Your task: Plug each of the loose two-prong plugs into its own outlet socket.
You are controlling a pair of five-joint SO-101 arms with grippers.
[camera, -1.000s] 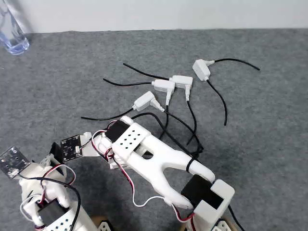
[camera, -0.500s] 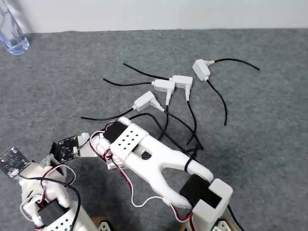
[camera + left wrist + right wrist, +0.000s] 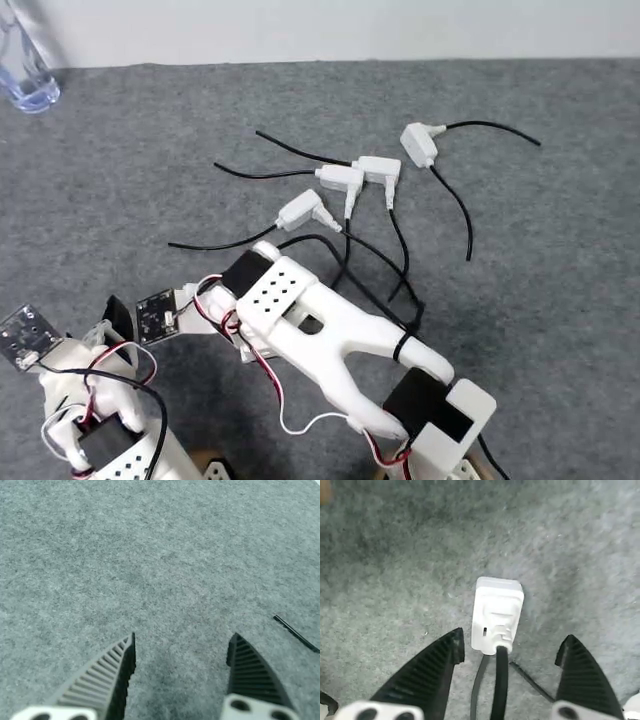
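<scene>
Over the fuzzy grey mat [image 3: 150, 540] the left gripper [image 3: 183, 637] holds its ribbed black fingers apart. The right gripper [image 3: 515, 635] is spread too — a boxy white plastic plug [image 3: 497, 605] lies flat on the mat between its fingers, long axis pointing away, black cable [image 3: 499, 690] trailing back. Toward the mat's far middle, angular white plugs [image 3: 340, 180] lie scattered.

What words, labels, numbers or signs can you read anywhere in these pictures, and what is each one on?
No text can be read in any view.
White connector: raised moulding and a slot, no legible letters.
Small circuit board: any markings are too small to read.
Clear bottle: no label can be made out.
</scene>
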